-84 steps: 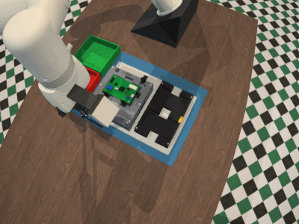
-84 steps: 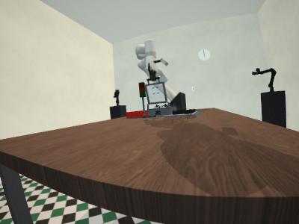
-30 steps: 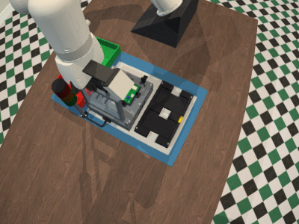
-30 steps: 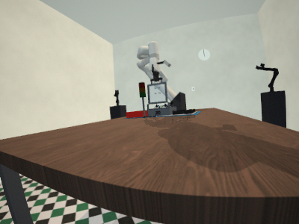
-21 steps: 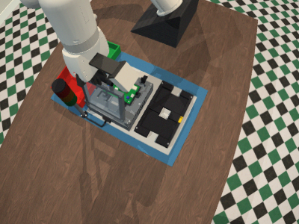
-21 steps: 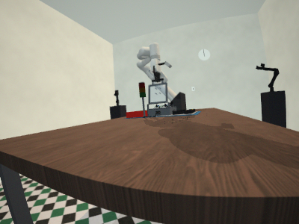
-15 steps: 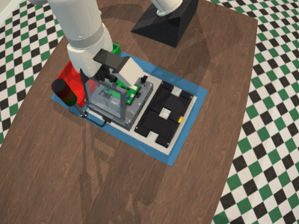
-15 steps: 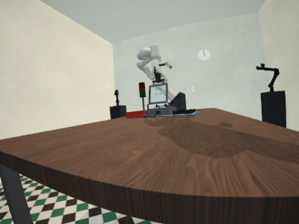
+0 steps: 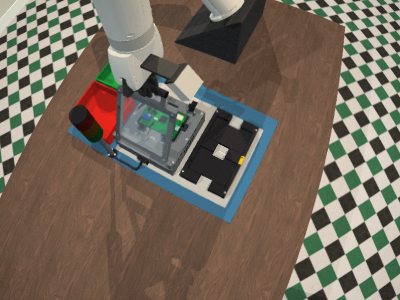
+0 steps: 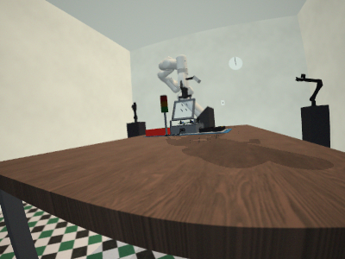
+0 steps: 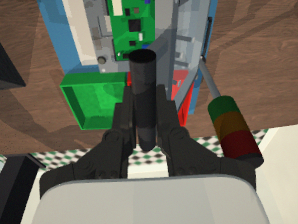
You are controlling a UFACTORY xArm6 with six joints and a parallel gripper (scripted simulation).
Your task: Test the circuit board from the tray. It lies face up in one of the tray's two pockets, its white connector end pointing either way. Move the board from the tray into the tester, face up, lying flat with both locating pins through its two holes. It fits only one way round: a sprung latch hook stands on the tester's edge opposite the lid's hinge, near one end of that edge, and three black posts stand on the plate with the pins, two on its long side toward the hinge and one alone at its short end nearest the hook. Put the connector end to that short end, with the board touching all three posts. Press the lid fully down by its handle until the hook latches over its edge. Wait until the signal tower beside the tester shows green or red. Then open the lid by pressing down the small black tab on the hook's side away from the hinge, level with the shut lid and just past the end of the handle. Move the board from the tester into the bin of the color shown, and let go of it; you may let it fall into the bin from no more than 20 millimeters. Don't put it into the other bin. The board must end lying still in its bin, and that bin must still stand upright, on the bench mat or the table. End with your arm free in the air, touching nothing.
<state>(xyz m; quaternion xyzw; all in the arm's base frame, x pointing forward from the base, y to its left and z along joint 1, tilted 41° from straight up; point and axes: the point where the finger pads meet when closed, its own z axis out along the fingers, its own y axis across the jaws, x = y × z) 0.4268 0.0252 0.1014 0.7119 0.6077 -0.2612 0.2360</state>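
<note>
Gripper (image 11: 145,137) clamps handle (image 11: 141,92) — (probably).

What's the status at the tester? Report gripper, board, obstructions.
Gripper shut on lid handle. Lid open, partway down. Board face up in tester. Nothing seen over board; signal tower close beside.

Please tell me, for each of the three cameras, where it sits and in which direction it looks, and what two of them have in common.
Top: sits high above the table, looking down on the blue mat, tray and tester; the white arm shows.
Exterior: sits low at the table's far edge, looking across it at the distant arm and raised lid.
Wrist: sits behind the gripper, looking down past the fingers, shut on the lid's black handle, at the circuit board.
Top and wrist both show the green bin and signal tower.
</note>
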